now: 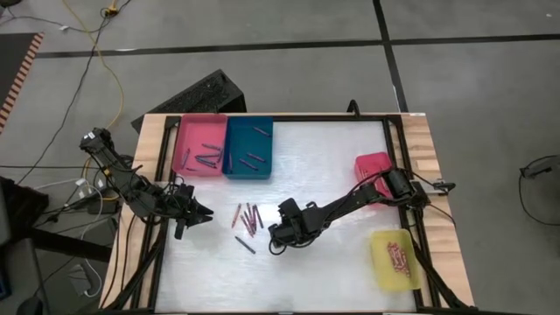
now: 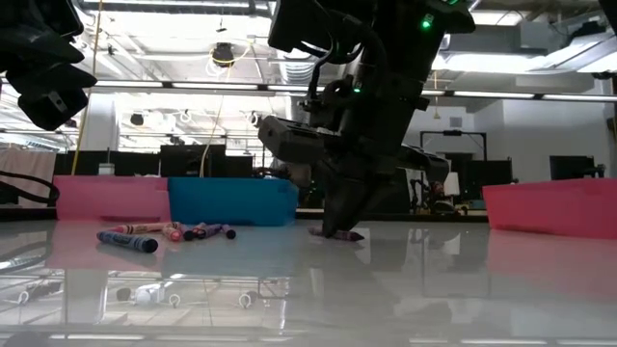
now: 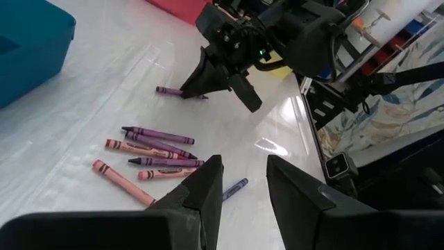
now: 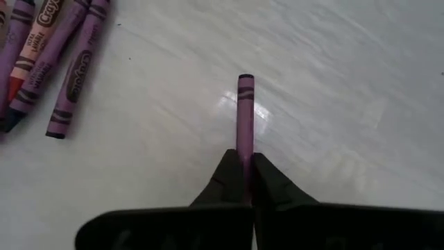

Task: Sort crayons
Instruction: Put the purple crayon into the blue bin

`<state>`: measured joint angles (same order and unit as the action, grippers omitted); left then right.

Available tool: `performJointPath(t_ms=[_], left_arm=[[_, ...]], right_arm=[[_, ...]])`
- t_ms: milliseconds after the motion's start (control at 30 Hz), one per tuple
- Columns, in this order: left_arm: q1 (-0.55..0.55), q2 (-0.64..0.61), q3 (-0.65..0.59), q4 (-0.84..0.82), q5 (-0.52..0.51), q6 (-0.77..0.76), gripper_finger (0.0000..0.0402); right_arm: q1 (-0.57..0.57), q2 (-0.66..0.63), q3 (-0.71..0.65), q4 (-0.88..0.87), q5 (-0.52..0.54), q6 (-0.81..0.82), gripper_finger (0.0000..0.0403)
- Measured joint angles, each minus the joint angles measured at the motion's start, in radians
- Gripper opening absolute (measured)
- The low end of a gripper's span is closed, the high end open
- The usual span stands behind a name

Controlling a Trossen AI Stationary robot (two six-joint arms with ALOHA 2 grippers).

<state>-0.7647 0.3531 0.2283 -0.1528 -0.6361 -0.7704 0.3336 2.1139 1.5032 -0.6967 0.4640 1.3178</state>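
Though mid-table, right gripper (image 4: 244,182) on purple crayon (image 4: 245,111)

Wide open table (image 1: 341,166) in the frame's centre and along the bottom. Loose crayons (image 1: 248,219) clutter the middle-left. The right arm (image 1: 350,203) slants across from the right edge. Pink tray (image 1: 199,145) and blue tray (image 1: 248,149) block the upper left.

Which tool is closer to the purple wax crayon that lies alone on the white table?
The right one. The right tool is shut right by the single purple wax crayon, at the white table centre. The left tool waits apart, beyond the loose crayon cluster.
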Motion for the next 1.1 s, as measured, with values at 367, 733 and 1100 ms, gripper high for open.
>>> performJointPath(t_ms=[367, 733, 1100], left_arm=[[0.0, 0.0, 0.0, 0.0, 0.0, -0.001, 0.0102], [0.0, 0.0, 0.0, -0.018, -0.005, -0.001, 0.0102], [0.0, 0.0, 0.0, -0.019, -0.005, -0.001, 0.0102]], right_arm=[[0.013, 0.005, 0.076, -0.009, -0.008, -0.057, 0.0004], [0.011, 0.003, 0.221, 0.0, 0.027, -0.212, 0.0003], [-0.036, -0.001, 0.318, 0.118, 0.057, -0.473, 0.0003]])
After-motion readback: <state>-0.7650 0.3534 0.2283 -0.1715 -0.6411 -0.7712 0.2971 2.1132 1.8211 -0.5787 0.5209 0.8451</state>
